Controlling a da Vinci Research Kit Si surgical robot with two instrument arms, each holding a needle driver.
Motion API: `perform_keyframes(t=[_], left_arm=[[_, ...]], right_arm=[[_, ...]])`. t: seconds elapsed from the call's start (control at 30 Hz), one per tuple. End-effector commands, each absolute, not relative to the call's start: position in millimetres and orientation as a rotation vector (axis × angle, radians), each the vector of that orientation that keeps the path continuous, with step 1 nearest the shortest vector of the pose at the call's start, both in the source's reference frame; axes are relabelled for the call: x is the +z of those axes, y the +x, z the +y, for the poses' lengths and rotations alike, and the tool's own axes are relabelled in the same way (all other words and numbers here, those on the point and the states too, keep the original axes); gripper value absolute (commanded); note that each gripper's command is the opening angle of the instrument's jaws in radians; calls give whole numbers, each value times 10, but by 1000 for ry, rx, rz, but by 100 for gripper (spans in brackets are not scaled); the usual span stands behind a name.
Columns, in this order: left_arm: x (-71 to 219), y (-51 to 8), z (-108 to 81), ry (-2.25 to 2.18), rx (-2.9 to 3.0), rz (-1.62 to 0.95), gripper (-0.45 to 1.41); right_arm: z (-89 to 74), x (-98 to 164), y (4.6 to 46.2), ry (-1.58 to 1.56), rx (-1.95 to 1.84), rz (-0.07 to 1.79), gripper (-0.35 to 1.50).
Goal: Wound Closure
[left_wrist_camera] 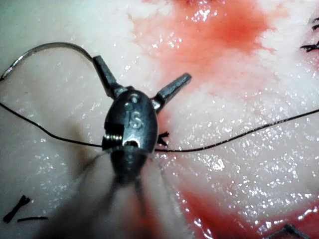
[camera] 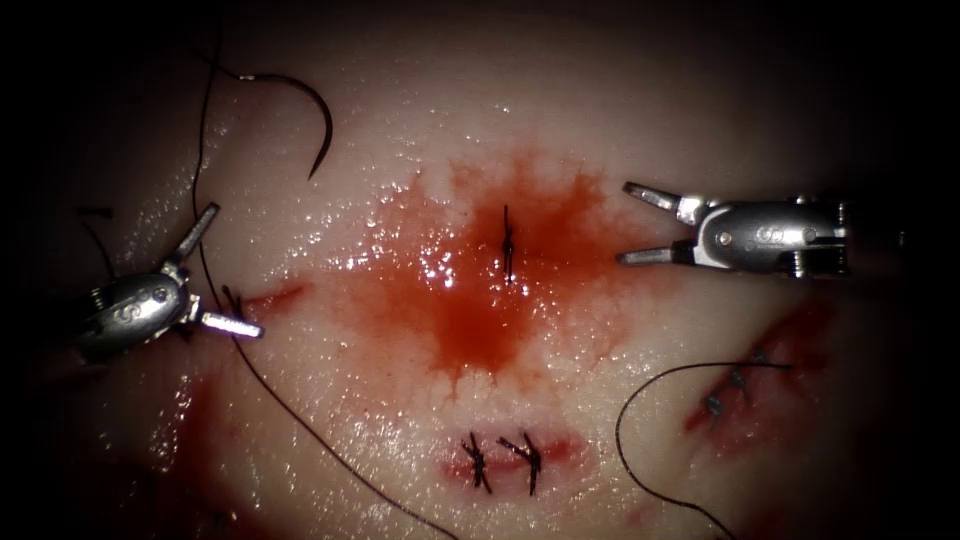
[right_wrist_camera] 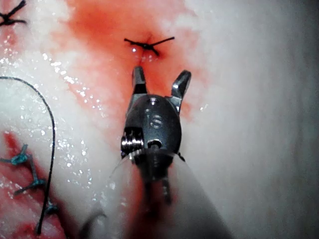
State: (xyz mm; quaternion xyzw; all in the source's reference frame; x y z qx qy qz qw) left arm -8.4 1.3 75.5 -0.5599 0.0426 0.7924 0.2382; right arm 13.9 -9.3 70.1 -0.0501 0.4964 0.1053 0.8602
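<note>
The curved needle (camera: 318, 112) lies free on the tissue (camera: 600, 440), far up and to the left of the cut, held by neither tool. Its black thread (camera: 290, 415) runs down past my left tool (camera: 235, 270), which stands open and holds nothing. In the left wrist view the left tool (left_wrist_camera: 142, 67) is spread wide, with the needle (left_wrist_camera: 50, 46) just beyond one jaw and the thread (left_wrist_camera: 239, 134) crossing under its wrist. My right tool (camera: 626, 223) is open and empty to the right of the cut. A dark stitch (camera: 508, 245) sits in the red fluid (camera: 470, 320); in the right wrist view the right tool (right_wrist_camera: 160, 72) hovers short of that stitch (right_wrist_camera: 148, 45).
Two knotted stitches (camera: 503, 462) close a short cut near the front. Another stitched cut (camera: 735, 380) lies at the lower right, with a loose loop of thread (camera: 622, 430) curling from it. A short cut end of thread (camera: 95, 212) lies at the far left.
</note>
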Motion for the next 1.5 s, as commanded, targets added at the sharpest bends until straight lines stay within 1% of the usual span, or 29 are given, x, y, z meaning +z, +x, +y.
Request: perform_keyframes(t=[0.03, 0.1, 0.2, 0.3, 0.37, 0.4, 0.43, 0.5, 0.63, 0.73, 0.83, 1.03, 1.23, 1.33, 1.4, 1.43, 1.5], left_arm=[[767, -95, 19, -1497, 2173, 137, 103], [781, -111, 35, -1384, 2156, 195, 98], [800, -126, 55, -1265, 2021, 160, 96], [811, -131, 71, -1237, 1953, 123, 96], [818, -131, 82, -1208, 1914, 111, 96], [821, -130, 87, -1196, 1896, 106, 94], [827, -127, 98, -1170, 1865, 114, 88], [834, -123, 107, -1158, 1830, 100, 86], [848, -115, 119, -1141, 1805, 95, 84], [858, -110, 119, -1144, 1772, 76, 84], [871, -110, 111, -1120, 1761, 0, 86], [888, -112, 94, -1057, 1823, -102, 86], [893, -112, 91, -992, 1868, -144, 84], [897, -112, 94, -973, 1882, -152, 79], [902, -111, 94, -970, 1886, -152, 69], [905, -111, 95, -971, 1889, -154, 51], [907, -110, 95, -981, 1891, -165, 7]], right_arm=[[-95, 705, 145, -96, 237, 1049, 130], [-94, 702, 145, -76, 266, 1050, 131], [-94, 700, 147, -55, 306, 1053, 131], [-94, 701, 149, -33, 343, 1053, 131], [-94, 701, 150, 7, 406, 1054, 128], [-94, 701, 149, 24, 432, 1054, 123], [-94, 701, 149, 38, 452, 1054, 116], [-93, 701, 148, 70, 499, 1054, 110], [-94, 700, 147, 87, 525, 1054, 110], [-95, 700, 147, 92, 536, 1051, 106], [-96, 699, 148, 87, 554, 1033, 103], [-97, 700, 150, 86, 554, 1026, 103], [-100, 702, 153, 87, 549, 1016, 101], [-102, 703, 155, 87, 546, 1011, 101], [-102, 703, 156, 86, 547, 1011, 101], [-103, 702, 156, 87, 547, 1011, 98], [-102, 702, 156, 87, 547, 1011, 96]])
